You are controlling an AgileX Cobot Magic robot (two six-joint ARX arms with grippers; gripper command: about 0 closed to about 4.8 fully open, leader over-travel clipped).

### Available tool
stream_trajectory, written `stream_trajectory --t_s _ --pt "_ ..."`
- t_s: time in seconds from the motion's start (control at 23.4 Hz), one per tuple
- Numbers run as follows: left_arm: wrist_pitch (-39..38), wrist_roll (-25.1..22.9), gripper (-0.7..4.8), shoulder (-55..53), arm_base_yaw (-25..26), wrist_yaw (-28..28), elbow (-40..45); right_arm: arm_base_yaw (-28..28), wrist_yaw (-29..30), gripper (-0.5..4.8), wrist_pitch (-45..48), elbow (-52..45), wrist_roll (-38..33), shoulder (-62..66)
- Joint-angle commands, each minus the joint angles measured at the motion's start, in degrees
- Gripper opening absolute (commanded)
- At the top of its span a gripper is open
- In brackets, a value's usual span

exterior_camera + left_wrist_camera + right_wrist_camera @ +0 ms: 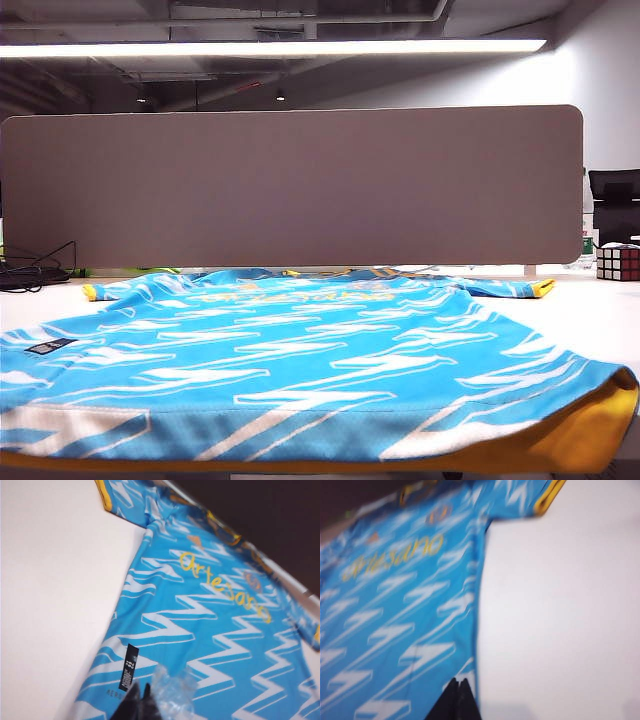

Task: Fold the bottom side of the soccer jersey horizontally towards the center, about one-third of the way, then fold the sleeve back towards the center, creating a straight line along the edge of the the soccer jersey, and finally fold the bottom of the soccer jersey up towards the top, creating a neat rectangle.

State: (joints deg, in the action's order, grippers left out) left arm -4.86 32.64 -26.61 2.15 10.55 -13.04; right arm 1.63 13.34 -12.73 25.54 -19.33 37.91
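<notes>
The counter [600,310] is white, smooth and flat. The soccer jersey [300,350] lies spread flat on it, front side up, covering most of the surface from the near edge to the far edge, with one sleeve toward each far corner. Its fabric is thin, shiny and sky-blue with white jagged streaks. A yellow lining shows at the hem near the right near corner, and the cuffs are yellow too. No fold is made yet, as I judge.

The main risk is slipping: such slick fabric can slide on the smooth counter, so the whole shirt may drag instead of folding, or the fold line may come out crooked. A pinch that takes only the top layer would leave the back layer behind.

The left hand [136,700] hovers over the jersey's left side, beside a small black label [129,674], fingertips pressed together and holding nothing. The right hand [457,697] hangs above the right side edge, also closed and empty.
</notes>
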Motion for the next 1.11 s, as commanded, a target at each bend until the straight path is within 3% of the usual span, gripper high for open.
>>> stream_trajectory --t_s 0.04,0.09,0.3,0.43,0.51,0.64,0.68,0.73,0.9,1.11 --pt "-5.14 -8.66 -0.06 -10.86 0.7 2.95 -7.69 -0.02 5.14 -0.09 -6.64 5.46 3.41 9.97" --pt "-7.32 -12.37 -0.06 -16.37 1.51 5.75 -11.04 -0.07 5.09 -0.08 -8.72 7.28 5.29 14.14" --pt "-13.0 -20.28 0.04 -29.59 5.64 13.79 -19.15 0.02 8.17 0.06 -12.46 8.87 9.92 21.66" --pt "-17.18 -23.78 1.0 -36.2 8.61 17.22 -23.37 0.02 10.84 0.49 -14.58 8.87 10.86 25.27" --pt "-19.65 -25.62 1.55 -39.36 9.66 17.84 -25.22 0.0 11.32 0.98 -15.63 8.9 11.04 26.73" --pt "-22.95 -26.88 1.94 -43.76 9.88 17.64 -27.04 0.02 11.98 1.85 -16.22 8.87 10.99 28.79" --pt "-23.17 -26.84 2.02 -44.76 9.88 17.7 -27.06 0.0 12.22 1.92 -16.13 8.9 10.99 29.16" --pt "-23.85 -26.82 2.47 -46.01 9.88 17.75 -27.08 0.0 12.48 2.14 -15.96 8.9 10.93 29.79" --pt "-25.49 -27.89 3.2 -48.0 9.68 17.75 -27.1 0.0 12.46 2.32 -15.26 8.9 10.91 30.99" --pt "-27.02 -29.68 3.24 -48.57 9.7 14.75 -27.08 -0.04 16.06 2.67 -13.29 8.9 10.12 34.38"
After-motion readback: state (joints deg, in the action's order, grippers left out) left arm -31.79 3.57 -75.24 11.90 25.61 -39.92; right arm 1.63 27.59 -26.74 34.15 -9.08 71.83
